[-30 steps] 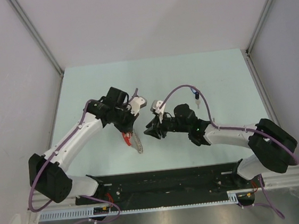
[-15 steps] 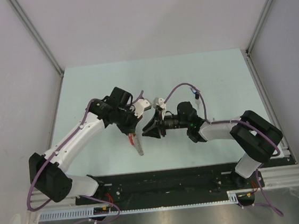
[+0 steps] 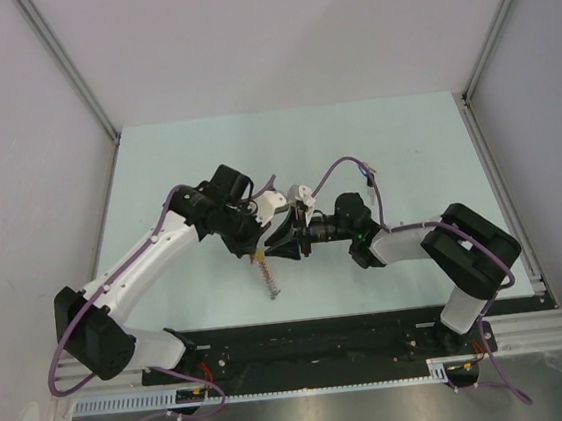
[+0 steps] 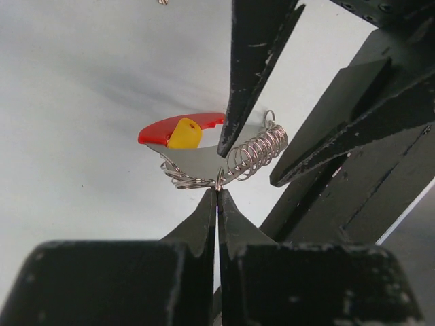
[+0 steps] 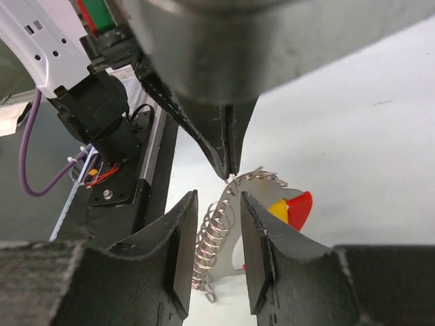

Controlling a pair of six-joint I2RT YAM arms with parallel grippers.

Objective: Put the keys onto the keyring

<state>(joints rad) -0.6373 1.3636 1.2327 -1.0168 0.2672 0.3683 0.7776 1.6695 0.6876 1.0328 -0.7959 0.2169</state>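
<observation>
Tabletop (image 3: 155, 163); keyring (image 4: 255, 153) in left pincer (image 4: 217, 191)

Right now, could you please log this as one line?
left tool: shut on silver coiled keyring | right tool: open around it | yellow-headed key: by keyring

Three cameras, one tight meeting point.
Overhead looks down from behind the arms, bases at 6 o'clock, whole table (image 3: 404, 137) framed; the wrist cameras sit very close, facing down along the left gripper (image 4: 217, 192) and sideways along the right gripper (image 5: 218, 197) (each sees the other's fingers at 12 o'clock), all sharing the keyring (image 3: 267, 277).
</observation>
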